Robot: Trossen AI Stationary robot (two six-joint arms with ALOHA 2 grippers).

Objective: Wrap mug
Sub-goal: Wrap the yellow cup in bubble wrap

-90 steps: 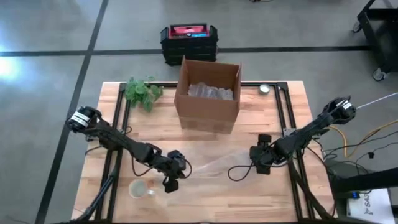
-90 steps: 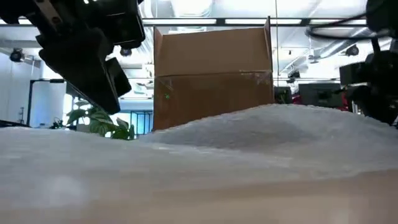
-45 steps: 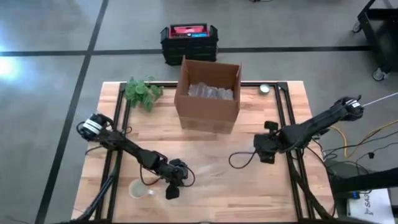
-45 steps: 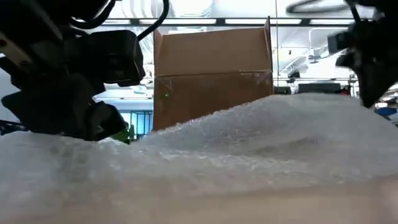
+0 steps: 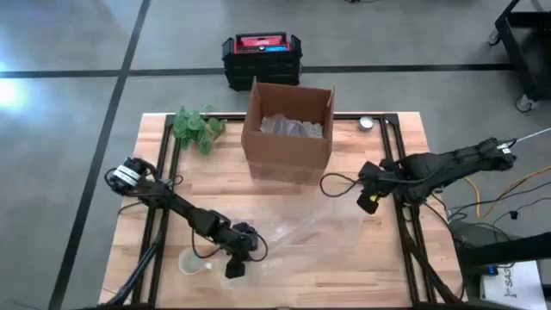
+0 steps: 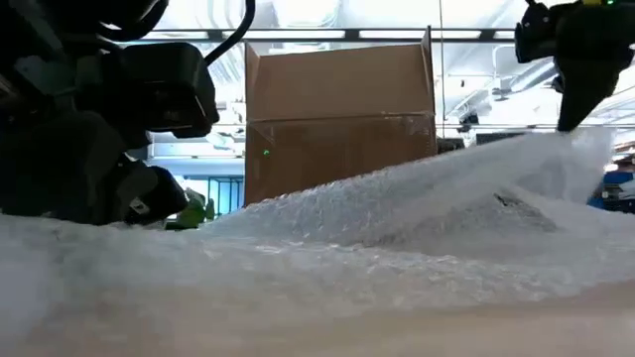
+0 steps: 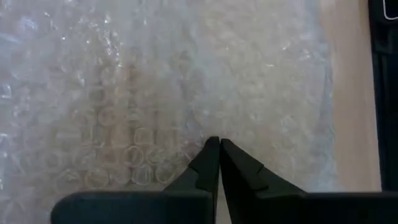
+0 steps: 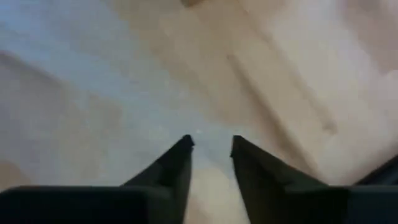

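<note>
From above, an open cardboard box (image 5: 288,129) holding clear wrap stands at the far middle of the slatted wooden table (image 5: 405,267), a leafy green plant (image 5: 196,127) toward the far left corner and a small round tin (image 5: 368,123) near the far right edge. A clear sheet of bubble wrap (image 5: 297,228) lies across the table's centre. The glass mug (image 5: 193,263) sits by the near edge toward the left corner, just beside the left gripper (image 5: 236,265), which is down on the sheet's near-left end. The right gripper (image 5: 368,200) holds the sheet's right end raised near the right edge.

At table height, the bubbled plastic (image 6: 397,238) fills the foreground and hides the mug; the box (image 6: 342,124) rises behind it, with the right gripper (image 6: 573,117) at the lifted corner.

The left wrist camera shows the dark fingers (image 7: 205,171) pressed together on the pebbled film (image 7: 124,93).

The right wrist camera shows its fingers (image 8: 177,165) slightly apart, pinching a thin translucent edge of wrap (image 8: 210,140).
</note>
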